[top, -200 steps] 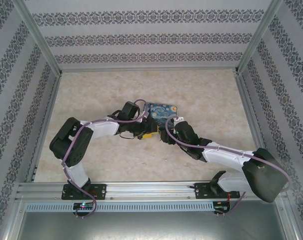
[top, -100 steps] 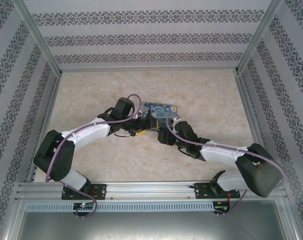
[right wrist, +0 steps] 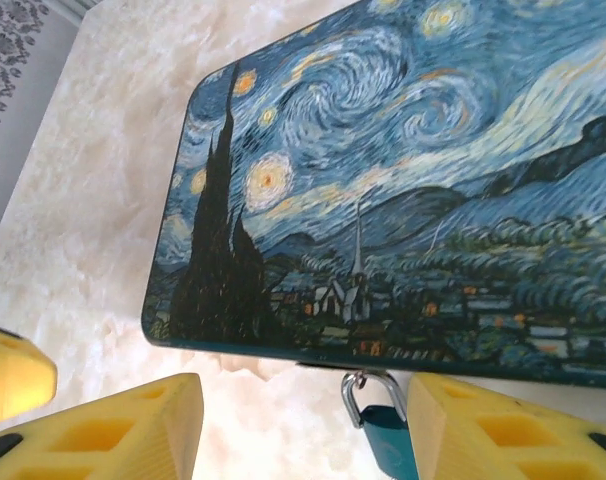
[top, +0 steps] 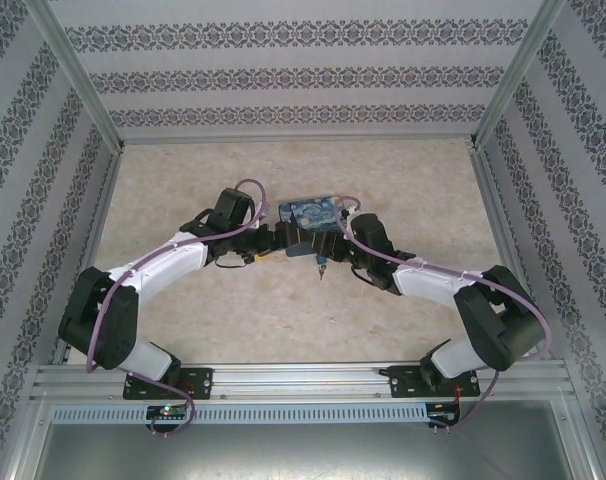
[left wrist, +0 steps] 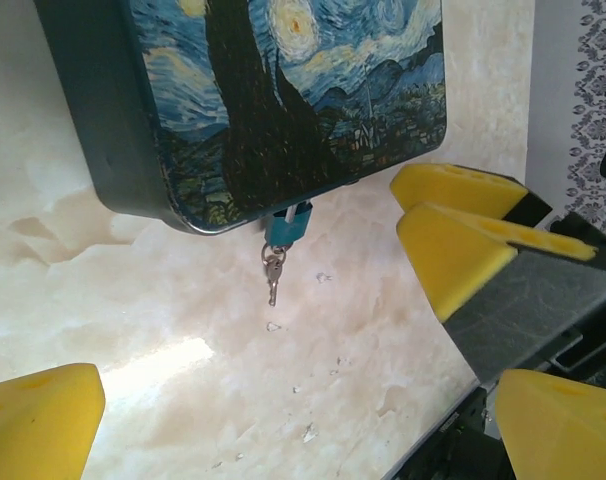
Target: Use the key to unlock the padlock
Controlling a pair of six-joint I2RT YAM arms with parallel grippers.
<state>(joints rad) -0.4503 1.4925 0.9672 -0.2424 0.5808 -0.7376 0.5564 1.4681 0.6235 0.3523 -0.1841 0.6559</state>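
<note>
From above, the left gripper (top: 278, 245) and right gripper (top: 331, 245) are facing each other at the near edge of the box (top: 308, 212) on the table (top: 183, 180). Their fingers are showing too small there to judge. In the left wrist view, the padlock (left wrist: 288, 225) is hanging off the front edge of the box (left wrist: 113, 150), with the key (left wrist: 273, 280) on a small ring (left wrist: 271, 255) just beyond its foot. Whether the key is sitting in the keyhole I cannot tell. The left gripper (left wrist: 298, 400) is standing spread wide and empty, near the padlock but apart from it, and the right gripper's yellow fingers (left wrist: 463, 245) are poking in from the right. In the right wrist view, the right gripper (right wrist: 305, 395) is also standing spread and empty. The padlock (right wrist: 388, 450) and its shackle (right wrist: 353, 395) are showing between its fingers, below the lid (right wrist: 403, 200). I am judging the padlock as already unlocked, its shackle sprung open, with nothing gripped now. The next move is calling for the right gripper to take hold of the open padlock. No brand or lettering is showing; the lid is bearing only a swirling night-sky painting.
</note>
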